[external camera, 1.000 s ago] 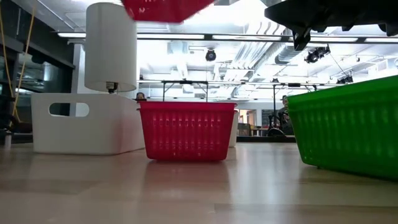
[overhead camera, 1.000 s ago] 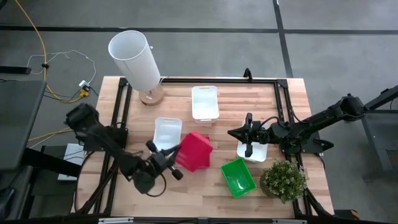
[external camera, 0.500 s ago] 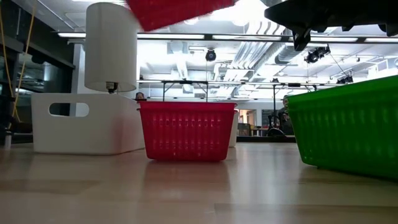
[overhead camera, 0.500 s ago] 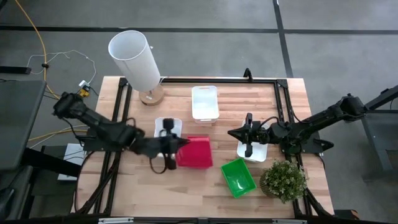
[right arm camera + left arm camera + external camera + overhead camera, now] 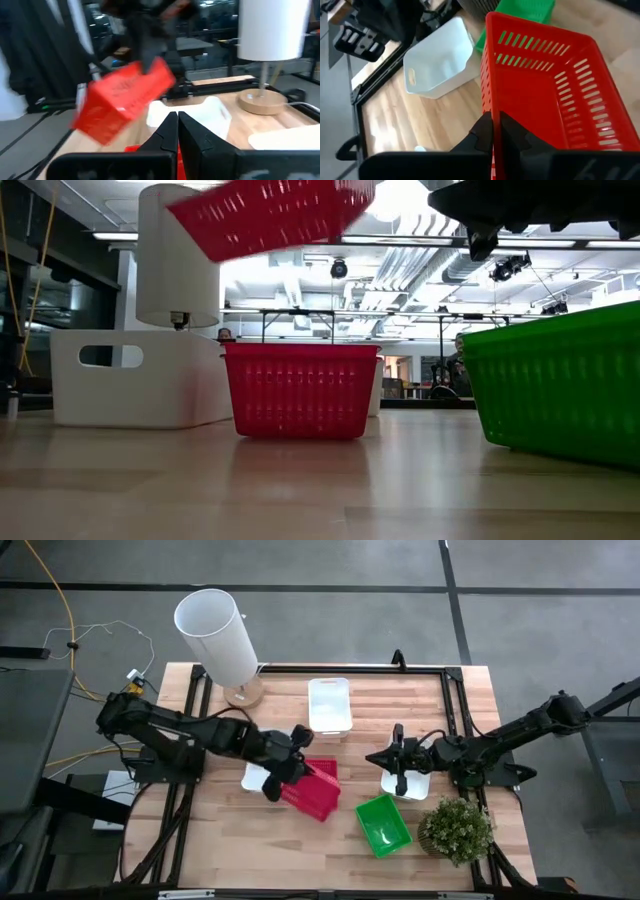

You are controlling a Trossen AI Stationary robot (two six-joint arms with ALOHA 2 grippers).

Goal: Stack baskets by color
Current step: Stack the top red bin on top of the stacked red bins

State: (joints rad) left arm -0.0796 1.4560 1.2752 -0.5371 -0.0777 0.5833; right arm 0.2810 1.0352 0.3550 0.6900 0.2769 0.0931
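— Since half a second back, the left hand (image 5: 283, 773) has swung the red perforated plastic basket (image 5: 313, 789) round: it was lying flat and square-on, and now it hangs tilted, one end dipping toward the front of the wooden worktop (image 5: 330, 850).

— Is it gripped, or only resting on the fingers?

— Gripped. In the left wrist view the two dark fingers are pinched together on the rim of one short wall, and the low view shows the basket in the air, slanted, well above a second red basket (image 5: 301, 391) standing on the wood.

— So where does that second one lie from the carried one?

— Below it, I judge, and close to plumb; from above the lifted basket covers it only in part, and I can see that the two are turned differently. The long axis of the carried basket runs on a slant, away from the left hand toward the bright green perforated basket (image 5: 384, 824). It would have to be levelled and turned to match before it could nest.

— Which arm is nearer?

— The left, plainly, reaching in low from the left side with its forearm stretched across the worktop. The right hand (image 5: 399, 772) waits with fingers closed on nothing, above a white plastic basket (image 5: 414, 784) on the right side, just beside the small potted plant (image 5: 457, 829).

— Other whites?

— One (image 5: 256, 776) under the left arm, one (image 5: 329, 705) toward the back, near the tall white cylinder (image 5: 217, 637).
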